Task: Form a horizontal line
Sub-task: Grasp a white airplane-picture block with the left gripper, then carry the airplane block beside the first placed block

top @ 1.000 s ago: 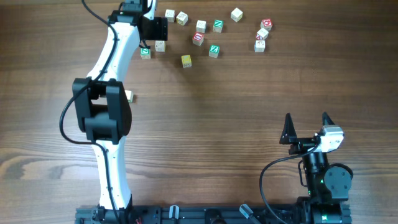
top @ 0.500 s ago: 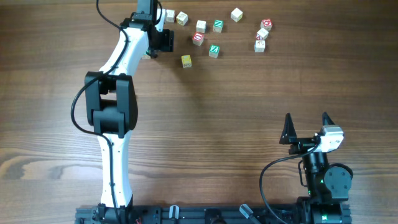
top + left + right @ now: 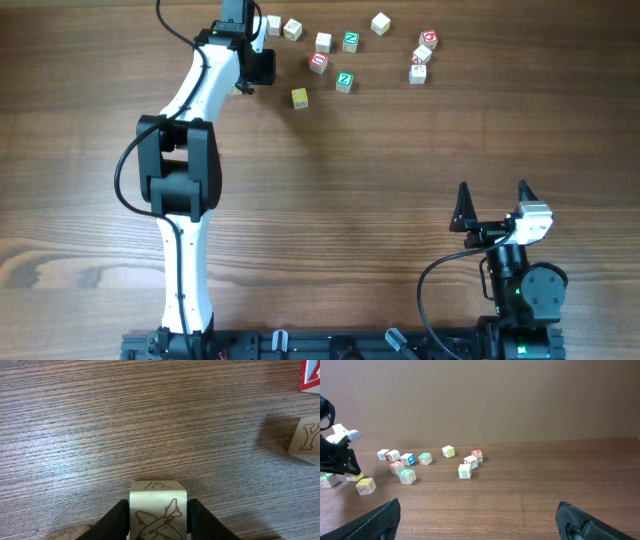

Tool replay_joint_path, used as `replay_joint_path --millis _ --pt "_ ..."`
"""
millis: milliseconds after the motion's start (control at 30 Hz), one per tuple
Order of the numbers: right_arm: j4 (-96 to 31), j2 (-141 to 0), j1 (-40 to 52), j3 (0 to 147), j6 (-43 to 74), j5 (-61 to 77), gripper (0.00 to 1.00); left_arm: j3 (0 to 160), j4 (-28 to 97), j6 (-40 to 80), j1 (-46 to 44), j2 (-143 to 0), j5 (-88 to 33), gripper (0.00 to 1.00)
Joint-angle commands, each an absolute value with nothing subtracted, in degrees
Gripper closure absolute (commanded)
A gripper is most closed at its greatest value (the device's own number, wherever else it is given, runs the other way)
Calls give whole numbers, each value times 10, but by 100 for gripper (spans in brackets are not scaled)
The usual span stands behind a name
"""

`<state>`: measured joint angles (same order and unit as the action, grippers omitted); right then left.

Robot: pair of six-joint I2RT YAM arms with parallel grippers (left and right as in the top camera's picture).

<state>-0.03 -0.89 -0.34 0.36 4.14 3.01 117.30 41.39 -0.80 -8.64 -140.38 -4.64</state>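
My left gripper (image 3: 158, 516) is shut on a pale wooden cube (image 3: 157, 497) with a red aeroplane drawing and an A on its top face, low over the wood. In the overhead view this gripper (image 3: 257, 66) is at the far left of the cube cluster and hides that cube. The corner of another pale cube (image 3: 64, 534) lies just left of the fingers. In the right wrist view a cube with a green letter (image 3: 326, 480) sits beside a pale cube (image 3: 354, 477) under that gripper. A touching row of three shows. My right gripper (image 3: 477, 510) is open and empty.
Loose cubes are scattered along the far edge: a yellow one (image 3: 299, 97), a green-faced one (image 3: 344, 80), a red-faced one (image 3: 319, 62) and several more out to a red one (image 3: 428, 39). A pale Y cube (image 3: 306, 440) lies to the right of the left fingers.
The left arm swung its elbow up and to the right, and its gripper came down over the pale cube near the green-letter cube. In the last half second it shifted slightly left. The right arm stayed still.
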Motion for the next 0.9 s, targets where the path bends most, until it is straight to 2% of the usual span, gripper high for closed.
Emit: replay_joint_path --millis 0,100,267,467,633,733,800,867 --pt "1 -6 -1 3 31 39 0 1182 414 -9 -89 -1354 -55 64" --pt "1 -6 -1 3 31 39 0 1182 415 -9 -89 -1290 -55 68" --pt "1 -6 -1 3 31 39 0 1182 431 -9 -89 -1244 -55 69" --pt "1 -6 -1 3 31 39 0 1182 564 -11 -89 -1174 37 71" --pt "1 -6 -1 3 31 39 0 1182 678 -13 -86 -1101 39 69" --pt "1 -6 -1 3 31 39 0 1182 731 -13 -71 -1082 57 73" --pt "1 -6 -1 3 31 39 0 1181 771 -13 -46 -1081 57 80" --pt "1 -6 -1 3 31 39 0 1168 788 -13 -17 -1081 57 82"
